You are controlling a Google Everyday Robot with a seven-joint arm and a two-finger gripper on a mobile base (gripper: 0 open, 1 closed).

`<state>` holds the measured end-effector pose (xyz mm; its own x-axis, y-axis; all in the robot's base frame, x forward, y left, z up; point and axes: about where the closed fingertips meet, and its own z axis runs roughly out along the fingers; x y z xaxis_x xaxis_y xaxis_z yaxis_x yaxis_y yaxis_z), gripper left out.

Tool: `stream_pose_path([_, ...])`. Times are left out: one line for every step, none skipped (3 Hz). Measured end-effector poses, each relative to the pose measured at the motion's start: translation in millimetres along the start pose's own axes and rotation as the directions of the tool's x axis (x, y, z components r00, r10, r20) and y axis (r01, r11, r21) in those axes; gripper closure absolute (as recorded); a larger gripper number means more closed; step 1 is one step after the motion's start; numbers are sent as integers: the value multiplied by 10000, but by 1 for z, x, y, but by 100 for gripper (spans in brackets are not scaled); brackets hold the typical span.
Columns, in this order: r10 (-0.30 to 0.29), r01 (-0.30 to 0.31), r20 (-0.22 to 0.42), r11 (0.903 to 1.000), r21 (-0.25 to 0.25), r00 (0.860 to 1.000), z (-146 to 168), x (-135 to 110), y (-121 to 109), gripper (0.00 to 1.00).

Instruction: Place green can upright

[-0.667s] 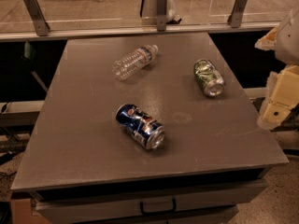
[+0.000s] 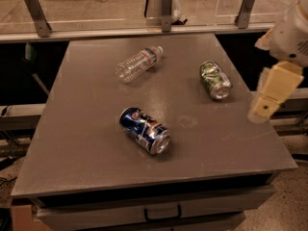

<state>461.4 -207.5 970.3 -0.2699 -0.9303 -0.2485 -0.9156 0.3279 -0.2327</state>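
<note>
Green can (image 2: 215,80) lies on its side on the grey tabletop (image 2: 82,129). It is in the far right part, close to the right edge, and it is not standing up. Its body is green and white and looks a bit dented. One shiny silver end points toward the near right corner. A blue can (image 2: 144,130) with red and white marks lies on its side too, near the middle of the tabletop and a little closer to the near edge. It is well apart from the green can. A clear plastic bottle (image 2: 138,63) lies on its side nearer the far edge, with its cap end pointing toward the far right corner. None of these three things touch each other. The gripper (image 2: 263,107) is cream and yellowish. It hangs in the air just past the right edge of the tabletop, near the green can but not touching it. The gripper is spread wide. It holds nothing that I can see. Under the near edge there is a drawer (image 2: 161,211) with a dark handle.
</note>
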Motion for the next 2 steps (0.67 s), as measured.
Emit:
stream_pose_path([1150,-1151,585,9934,-23,9916,37,-26,-38,0])
stream_pose_path([2363,-2366,1257,9715,-126,9635,76,-51,-69,0])
